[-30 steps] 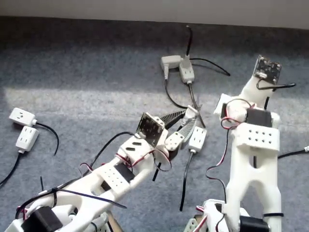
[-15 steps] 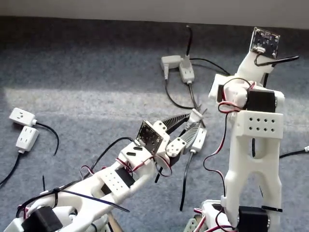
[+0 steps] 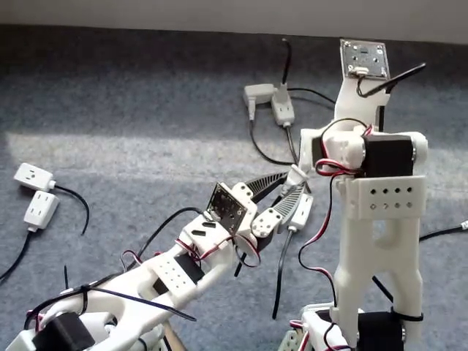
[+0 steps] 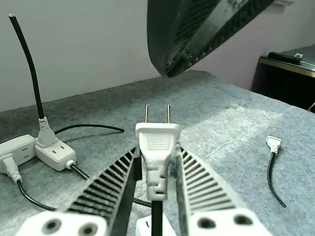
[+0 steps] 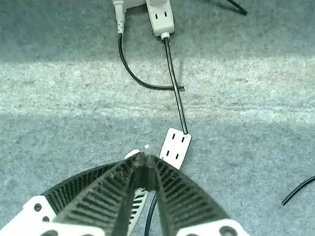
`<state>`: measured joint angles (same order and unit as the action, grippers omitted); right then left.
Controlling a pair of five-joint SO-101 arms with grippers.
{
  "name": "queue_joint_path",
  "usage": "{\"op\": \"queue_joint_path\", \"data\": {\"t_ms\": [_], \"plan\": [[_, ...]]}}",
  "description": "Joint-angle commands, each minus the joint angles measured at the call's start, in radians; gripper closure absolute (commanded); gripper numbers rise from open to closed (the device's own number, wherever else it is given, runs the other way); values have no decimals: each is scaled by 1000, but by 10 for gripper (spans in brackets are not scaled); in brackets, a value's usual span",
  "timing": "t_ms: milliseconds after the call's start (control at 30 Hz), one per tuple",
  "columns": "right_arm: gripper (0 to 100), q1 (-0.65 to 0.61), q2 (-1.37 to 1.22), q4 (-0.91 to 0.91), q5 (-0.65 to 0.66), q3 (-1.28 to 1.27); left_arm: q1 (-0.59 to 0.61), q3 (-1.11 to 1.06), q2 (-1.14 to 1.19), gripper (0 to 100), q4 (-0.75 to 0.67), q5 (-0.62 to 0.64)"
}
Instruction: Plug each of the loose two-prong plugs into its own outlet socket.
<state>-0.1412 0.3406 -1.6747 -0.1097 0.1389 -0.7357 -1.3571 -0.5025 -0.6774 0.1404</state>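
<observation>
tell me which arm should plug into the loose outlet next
Left: the left gripper is shut on a two-prong plug, close to the free outlet. The right gripper hangs above it, shut with no plug.

Grey short-pile carpet [image 3: 131, 88] covers the whole surface. A paler band of light [image 3: 110, 146] crosses it from the left edge toward the middle. A pale wall [image 3: 219, 14] runs along the far edge. Past one edge of the carpet stands a dark cabinet [image 4: 290, 81], with a flat black item [image 4: 284, 57] lying on its top.
</observation>
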Motion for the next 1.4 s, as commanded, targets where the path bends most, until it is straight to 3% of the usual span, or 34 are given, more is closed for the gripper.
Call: {"op": "queue_joint_path", "data": {"t_ms": [0,400,1367], "plan": [[991,-7,5,-13,21,-27,-5,7,-31,993,-21,-12],[991,-10,7,188,54,-274,-8,5,-33,993,-21,-12],[991,2,18,314,55,-429,-2,5,-39,993,-26,-8]]}}
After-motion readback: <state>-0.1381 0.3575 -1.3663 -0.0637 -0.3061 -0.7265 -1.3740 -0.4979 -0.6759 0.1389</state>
